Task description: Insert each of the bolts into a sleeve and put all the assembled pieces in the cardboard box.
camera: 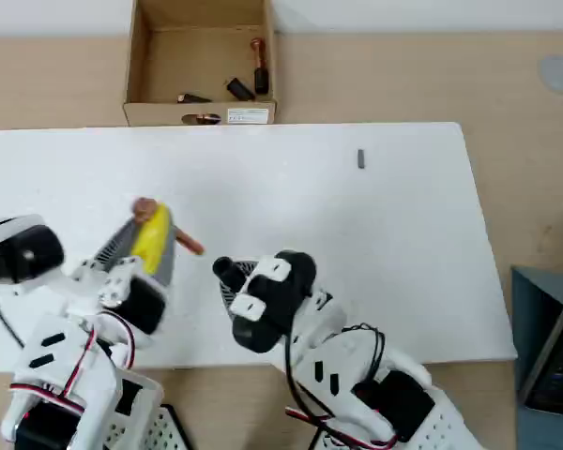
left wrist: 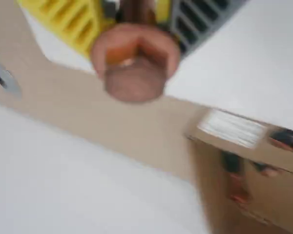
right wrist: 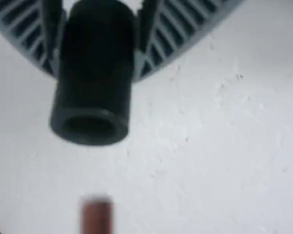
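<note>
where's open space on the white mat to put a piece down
Bare: the white mat right of the right claw, up to the small dark piece, and the strip before the cardboard box. Crowded: around the left claw with its bolt.

Blurry bolt (right wrist: 96, 214) tip, half off-frame.

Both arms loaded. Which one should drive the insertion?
Left, likely. The left fingers grip the bolt, whose free end points toward the sleeve. The right fingers hold that sleeve with its open mouth facing the bolt tip, so it can serve as a fixed socket.
</note>
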